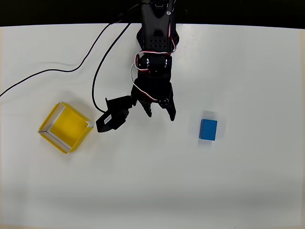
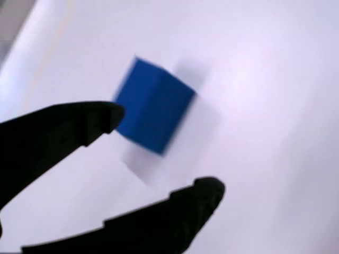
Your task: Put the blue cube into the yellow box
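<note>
— Item: blue cube [image 1: 208, 130]. Resting on white worktop [image 1: 248, 71], right of gripper [image 1: 161, 113] in overhead view, apart from it.
— Gripper state?
— Spread wide, grasping nothing. In wrist view, cube [image 2: 153, 106] just beyond fingertips [image 2: 209, 190], blurred.
— Yellow box [image 1: 65, 127]?
— Far left in overhead view, well apart from cube.
— Step?
— Likely approach, grasp not yet made.
— Next?
— Probably reach right, straddle cube, clench.

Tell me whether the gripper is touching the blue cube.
Apart. The overhead view shows bare white table between the open gripper and the blue cube.
</note>
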Robot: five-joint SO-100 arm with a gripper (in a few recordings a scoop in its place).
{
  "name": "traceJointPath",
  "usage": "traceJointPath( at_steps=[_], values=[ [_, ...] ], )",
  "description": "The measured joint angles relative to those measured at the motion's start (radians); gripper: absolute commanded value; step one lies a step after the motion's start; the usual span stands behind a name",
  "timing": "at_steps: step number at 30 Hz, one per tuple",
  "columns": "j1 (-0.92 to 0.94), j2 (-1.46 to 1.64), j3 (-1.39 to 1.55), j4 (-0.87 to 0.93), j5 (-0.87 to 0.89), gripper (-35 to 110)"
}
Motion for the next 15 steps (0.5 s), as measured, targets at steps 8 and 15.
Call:
traceJointPath(
  at_steps=[8, 15],
  values=[
    [-0.15, -0.334, -0.399, 0.173, 0.221, 50],
    [-0.256, -0.592, -0.614, 0.268, 0.302, 51]
  ],
)
